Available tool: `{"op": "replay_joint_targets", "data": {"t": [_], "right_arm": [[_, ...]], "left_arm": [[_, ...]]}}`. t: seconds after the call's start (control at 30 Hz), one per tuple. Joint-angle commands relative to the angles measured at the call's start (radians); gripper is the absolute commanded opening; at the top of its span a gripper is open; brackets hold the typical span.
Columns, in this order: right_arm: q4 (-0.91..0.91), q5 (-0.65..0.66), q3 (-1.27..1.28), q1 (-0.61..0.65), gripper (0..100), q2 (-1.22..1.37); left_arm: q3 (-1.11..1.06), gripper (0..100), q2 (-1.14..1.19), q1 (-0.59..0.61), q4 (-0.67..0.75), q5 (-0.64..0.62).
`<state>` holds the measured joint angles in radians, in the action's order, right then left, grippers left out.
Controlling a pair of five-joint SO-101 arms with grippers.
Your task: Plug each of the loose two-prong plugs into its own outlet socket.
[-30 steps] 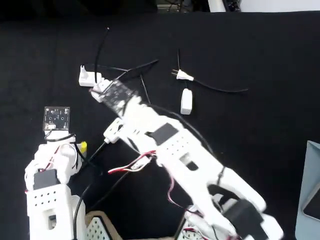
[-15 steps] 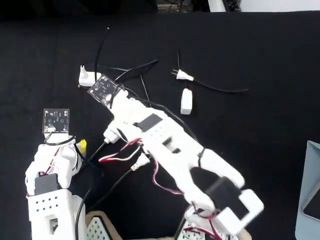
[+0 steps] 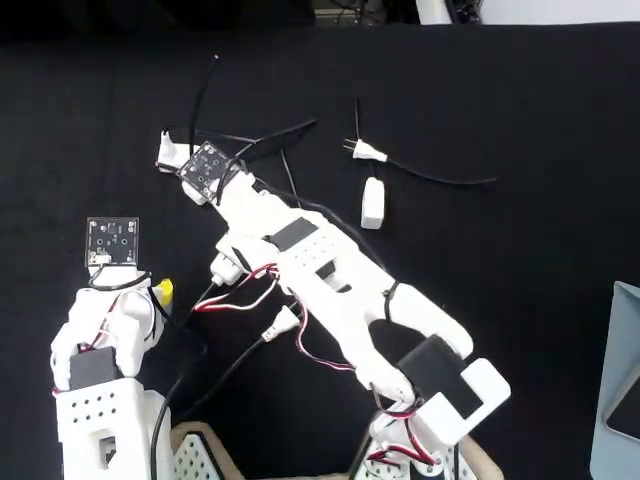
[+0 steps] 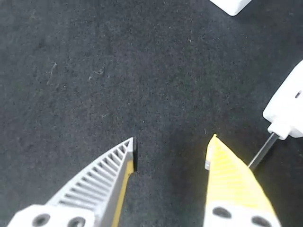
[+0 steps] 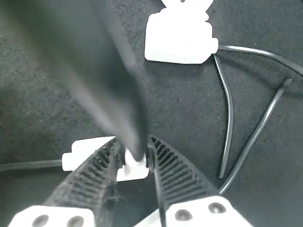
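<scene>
Right gripper (image 5: 133, 150) around white plug (image 5: 134, 170)

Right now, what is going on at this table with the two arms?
The right arm's pincer is closed on a white plug with a black cord, just in front of a white outlet socket on the black table. The left arm's pincer is open above bare table and holds nothing. A second plug lies loose near another socket, not plugged in.
</scene>
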<state>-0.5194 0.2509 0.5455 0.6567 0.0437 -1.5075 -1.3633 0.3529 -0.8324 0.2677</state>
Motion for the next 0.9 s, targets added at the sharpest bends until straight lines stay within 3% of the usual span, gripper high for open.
{"op": "replay_joint_targets", "data": {"t": [0.0, 0.13, 0.5, 0.7, 0.87], "right_arm": [[0.011, -0.11, -0.004, 0.005, 1.1, 0.001], [0.017, -0.204, 0.021, 0.003, 1.1, 0.01], [0.107, -0.203, 0.084, 0.008, 1.1, 0.084], [0.115, -0.101, 0.081, 0.006, 1.1, 0.084], [0.129, -0.098, -0.025, 0.002, 1.1, 0.059]], "left_arm": [[0.01, 25, -0.011, 0.01, -0.011, -0.005], [0.01, 25, -0.011, 0.01, -0.011, -0.003], [0.01, 25, -0.011, 0.01, -0.011, -0.003], [0.01, 25, -0.011, 0.01, -0.011, -0.003], [0.01, 25, -0.011, 0.01, -0.011, -0.003]]}}
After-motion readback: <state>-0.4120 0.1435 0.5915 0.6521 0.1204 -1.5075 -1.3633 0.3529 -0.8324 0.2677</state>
